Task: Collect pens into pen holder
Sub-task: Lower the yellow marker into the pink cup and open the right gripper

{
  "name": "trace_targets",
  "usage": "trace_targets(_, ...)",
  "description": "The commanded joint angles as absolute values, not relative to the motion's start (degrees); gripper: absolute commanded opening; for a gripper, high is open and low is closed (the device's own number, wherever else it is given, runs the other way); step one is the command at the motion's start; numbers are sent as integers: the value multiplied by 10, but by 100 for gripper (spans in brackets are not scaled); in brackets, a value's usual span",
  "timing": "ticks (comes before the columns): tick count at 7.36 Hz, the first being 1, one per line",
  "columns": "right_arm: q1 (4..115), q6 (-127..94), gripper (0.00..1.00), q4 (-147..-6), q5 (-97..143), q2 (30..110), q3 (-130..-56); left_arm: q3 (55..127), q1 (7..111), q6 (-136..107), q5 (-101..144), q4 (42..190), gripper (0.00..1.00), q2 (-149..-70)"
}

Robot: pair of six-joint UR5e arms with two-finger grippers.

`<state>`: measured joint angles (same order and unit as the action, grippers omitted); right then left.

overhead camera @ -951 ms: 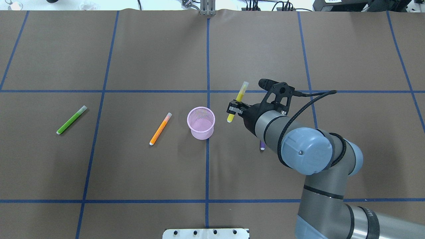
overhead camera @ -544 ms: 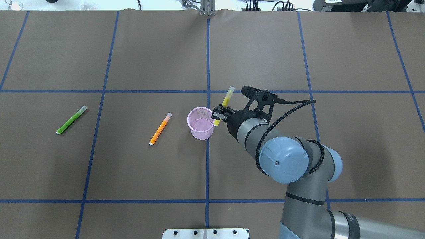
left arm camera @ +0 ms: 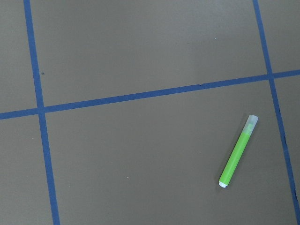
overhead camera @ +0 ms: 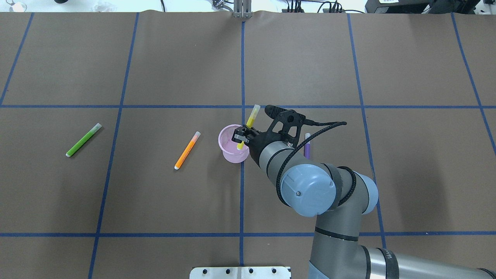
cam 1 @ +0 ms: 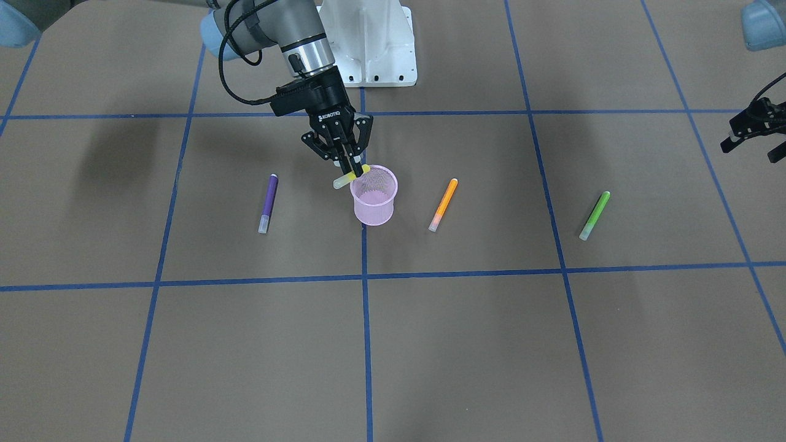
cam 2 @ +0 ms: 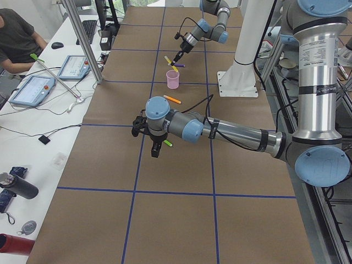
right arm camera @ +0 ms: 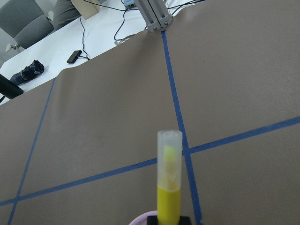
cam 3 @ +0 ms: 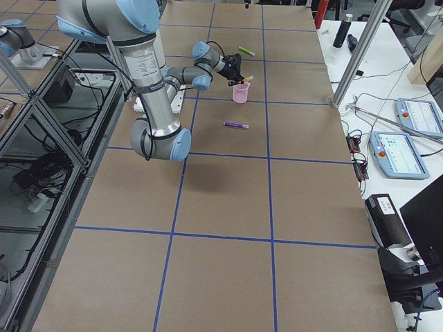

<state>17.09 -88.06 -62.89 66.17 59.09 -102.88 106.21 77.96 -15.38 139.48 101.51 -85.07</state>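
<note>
My right gripper [overhead camera: 241,136] is shut on the yellow pen [overhead camera: 250,120] and holds it tilted, its lower end over the near rim of the pink mesh pen holder [overhead camera: 228,150]; the front view shows the gripper [cam 1: 350,167], the yellow pen [cam 1: 346,179] and the holder [cam 1: 374,205]. The orange pen [overhead camera: 187,150] lies left of the holder, the green pen [overhead camera: 83,140] far left, the purple pen [overhead camera: 307,145] right of it, partly behind my arm. My left gripper [cam 1: 752,147] is open and empty, above the table beyond the green pen [left arm camera: 238,152].
The white pedestal base [cam 1: 374,43] stands at the robot's side of the table. Blue tape lines [overhead camera: 242,77] divide the brown table cover. An operator [cam 2: 16,38] sits by tablets beside the table's far long edge.
My right gripper has moved left with the yellow pen, from right of the pen holder to over its rim. The purple pen now shows beside the arm.
</note>
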Motion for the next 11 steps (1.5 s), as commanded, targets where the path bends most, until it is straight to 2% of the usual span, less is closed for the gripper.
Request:
trace_targets(1,154,-880,0,-628,645,591,-1024,1062,780,-154,1395,1015,100,-851)
trace_targets(10,163,-874,0,-629,644,569,-998,1061,780,-154,1395,1014,100,-850)
trace_targets(11,163,-874,41,-628,644,568,-993,1061,780,-154,1395,1015,100,-849)
